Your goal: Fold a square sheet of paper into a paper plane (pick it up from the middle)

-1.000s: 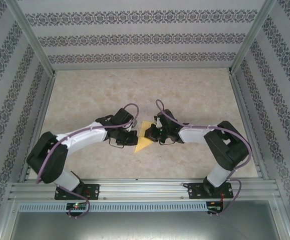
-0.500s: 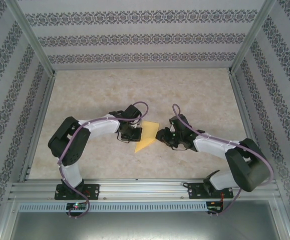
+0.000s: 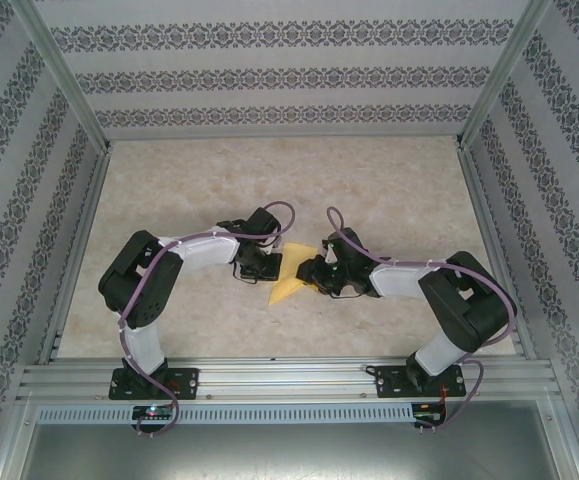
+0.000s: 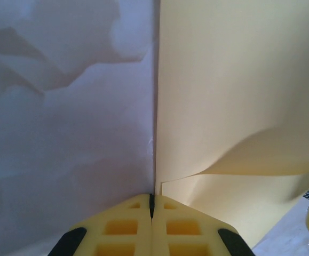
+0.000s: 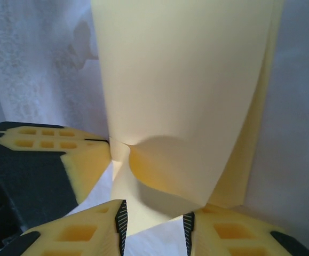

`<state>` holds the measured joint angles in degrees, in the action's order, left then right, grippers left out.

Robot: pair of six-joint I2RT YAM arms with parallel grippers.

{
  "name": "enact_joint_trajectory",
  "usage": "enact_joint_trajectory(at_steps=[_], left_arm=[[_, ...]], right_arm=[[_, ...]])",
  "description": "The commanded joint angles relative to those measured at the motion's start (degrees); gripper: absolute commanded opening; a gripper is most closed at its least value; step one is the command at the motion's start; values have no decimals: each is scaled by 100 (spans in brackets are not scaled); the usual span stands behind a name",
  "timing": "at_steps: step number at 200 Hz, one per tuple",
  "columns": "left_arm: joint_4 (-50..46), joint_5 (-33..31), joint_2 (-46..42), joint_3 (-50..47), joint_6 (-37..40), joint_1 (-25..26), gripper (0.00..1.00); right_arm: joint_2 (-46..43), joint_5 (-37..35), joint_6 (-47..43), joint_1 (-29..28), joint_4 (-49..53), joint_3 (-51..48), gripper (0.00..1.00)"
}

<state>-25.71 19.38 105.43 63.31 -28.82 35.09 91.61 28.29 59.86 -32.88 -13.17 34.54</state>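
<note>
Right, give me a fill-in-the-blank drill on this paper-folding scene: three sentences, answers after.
1. The left gripper has its jaws ___ on the edge of the thin yellow-orange sheet of paper.
2. The right gripper has its jaws ___, with the sheet's lower end reaching into the gap.
3. Seen from above, the sheet is ___ the two grippers, over the pale marbled table.
Missing words: shut; open; between.

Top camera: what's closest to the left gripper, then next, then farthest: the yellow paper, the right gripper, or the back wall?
1. Paper: pinched in the left gripper.
2. Right gripper: across the paper, on the right.
3. Back wall: far behind.
</note>
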Motion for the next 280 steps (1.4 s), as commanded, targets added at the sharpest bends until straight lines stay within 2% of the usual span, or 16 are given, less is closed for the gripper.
enact_joint_trajectory(at_steps=[1,46,82,94,117,151,178,203,280], left_arm=[[-117,9,130,77,157,-73,7],[-196,-64,28,85,166,-73,7],[-46,-8,-227,4,104,-72,11],[-144,-115,-299,60,75,-73,12],[-178,-376,-688,-45,-26,-73,20],[114,-222,-1433,-493,27,-43,34],[253,-228,-1763,-796,158,320,39],[177,-808,-1777,-967,148,798,43],[624,-2432,-1496,-1135,-24,1668,48]], right_arm=[[87,124,50,-38,-309,160,36],[-37,86,-98,-33,-394,26,36],[269,664,-463,-82,-565,349,36],[360,602,-484,-110,-536,404,35],[468,457,-527,-78,-470,434,29],[535,493,-512,-69,-398,522,9],[508,484,-468,-68,-312,575,8],[481,480,-428,-64,-163,647,7],[508,546,-214,-77,-94,771,7]])
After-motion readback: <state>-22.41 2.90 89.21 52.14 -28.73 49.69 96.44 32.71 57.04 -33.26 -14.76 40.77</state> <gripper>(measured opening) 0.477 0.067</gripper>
